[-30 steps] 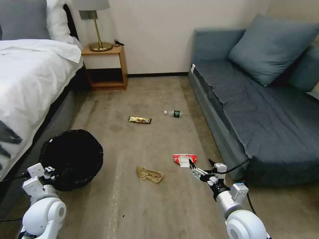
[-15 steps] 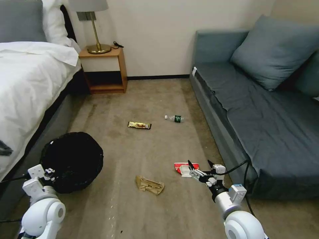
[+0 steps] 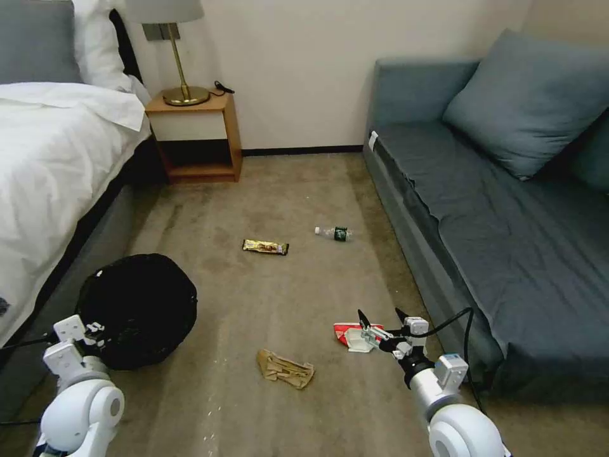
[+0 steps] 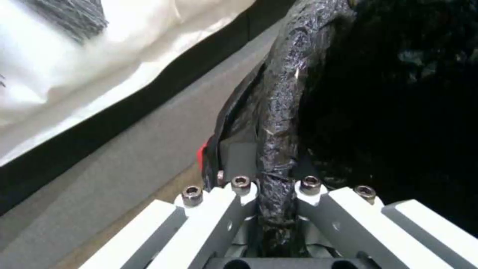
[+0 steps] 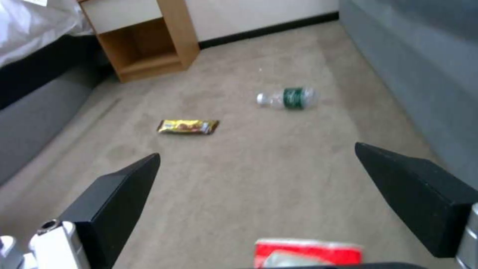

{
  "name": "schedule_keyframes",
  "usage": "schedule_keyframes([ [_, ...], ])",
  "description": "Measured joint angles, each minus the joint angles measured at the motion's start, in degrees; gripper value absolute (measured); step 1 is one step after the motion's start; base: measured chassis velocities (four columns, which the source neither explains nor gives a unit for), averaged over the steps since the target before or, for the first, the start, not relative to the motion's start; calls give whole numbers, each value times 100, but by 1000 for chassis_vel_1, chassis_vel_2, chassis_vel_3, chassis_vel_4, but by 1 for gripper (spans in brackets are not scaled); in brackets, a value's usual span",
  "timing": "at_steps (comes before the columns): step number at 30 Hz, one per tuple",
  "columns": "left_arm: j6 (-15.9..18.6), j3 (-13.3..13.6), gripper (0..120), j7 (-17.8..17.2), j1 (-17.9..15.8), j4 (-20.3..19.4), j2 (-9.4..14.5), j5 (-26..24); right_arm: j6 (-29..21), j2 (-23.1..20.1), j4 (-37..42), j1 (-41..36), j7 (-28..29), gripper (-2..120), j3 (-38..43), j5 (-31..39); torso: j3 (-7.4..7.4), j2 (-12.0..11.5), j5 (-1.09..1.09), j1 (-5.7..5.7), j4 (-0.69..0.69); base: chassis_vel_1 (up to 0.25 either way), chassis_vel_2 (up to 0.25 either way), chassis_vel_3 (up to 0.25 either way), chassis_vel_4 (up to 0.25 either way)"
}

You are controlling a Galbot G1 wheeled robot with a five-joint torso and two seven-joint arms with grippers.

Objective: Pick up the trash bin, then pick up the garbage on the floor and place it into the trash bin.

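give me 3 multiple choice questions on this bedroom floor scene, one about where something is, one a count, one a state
1. Where does the small bottle lie?
A. on the carpet near the sofa
B. on the nightstand
C. inside the bin

2. How many litter pieces lie on the floor?
A. two
B. four
C. six

3. How is the right gripper?
A. shut on the bottle
B. shut on the paper
C. open, holding nothing

Key: 1 A, the bottle lies on the carpet by the sofa. 2 B, the bottle, the snack wrapper, the crumpled paper and the red-and-white packet. 3 C, the right gripper has its fingers spread over the packet, while the left gripper clamps the rim of the trash bin.
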Motion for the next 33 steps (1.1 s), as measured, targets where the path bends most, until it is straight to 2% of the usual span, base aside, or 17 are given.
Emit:
schedule_keyframes([
  [2,-33,-1,3,33,46,-6,37,-23,-83,-444,-154,399,-74,100,-91,145,0,0,0,0,-1,0,0,0,0],
  [3,-33,-1,3,33,46,-6,37,-23,-83,-444,-154,399,-74,100,-91,145,0,0,0,0,-1,0,0,0,0],
  [6,-33,1,3,44,158,-70,88,-69,-197,-1025,-534,1210,-306,100,-490,290,0,0,0,0,0,0,0,0,0],
  [7,-33,1,3,44,158,-70,88,-69,-197,-1025,-534,1210,-306,100,-490,290,0,0,0,0,0,0,0,0,0],
  [9,-32,5,3,45,213,-100,126,-64,-300,-1304,-829,1869,-441,100,-887,383,0,0,-1,0,3,0,0,0,0],
  [12,-28,1,3,45,273,-148,163,-43,-484,-1539,-1207,2688,-641,100,-1777,440,1,0,0,0,1,0,0,0,0],
  [13,-28,1,3,45,273,-148,163,-43,-484,-1539,-1207,2688,-641,100,-1777,440,1,0,0,0,1,0,0,0,0],
  [14,-44,-13,3,48,299,-169,163,-34,-552,-1588,-1339,3021,-709,100,-2257,441,0,0,0,0,1,0,0,0,0],
  [17,-103,-59,3,76,346,-215,87,-19,-868,-1524,-1644,3930,-873,100,-3489,360,1,0,-1,0,1,0,0,0,0],
  [18,-103,-59,3,76,346,-215,87,-19,-868,-1524,-1644,3930,-873,100,-3489,360,1,0,-1,0,1,0,0,0,0],
  [22,-213,-66,3,157,373,-255,-23,5,-1333,-1077,-2065,4752,-1136,100,-4668,94,1,0,-1,0,2,0,0,0,0],
  [27,-223,-68,3,164,361,-263,-87,63,-1433,-719,-2512,5009,-1315,100,-5381,-144,1,0,-2,0,2,0,0,0,0],
  [33,-318,-87,3,195,366,-276,-159,125,-1453,-459,-2824,4903,-1620,100,-5643,-400,0,0,-1,0,1,0,0,0,0],
])
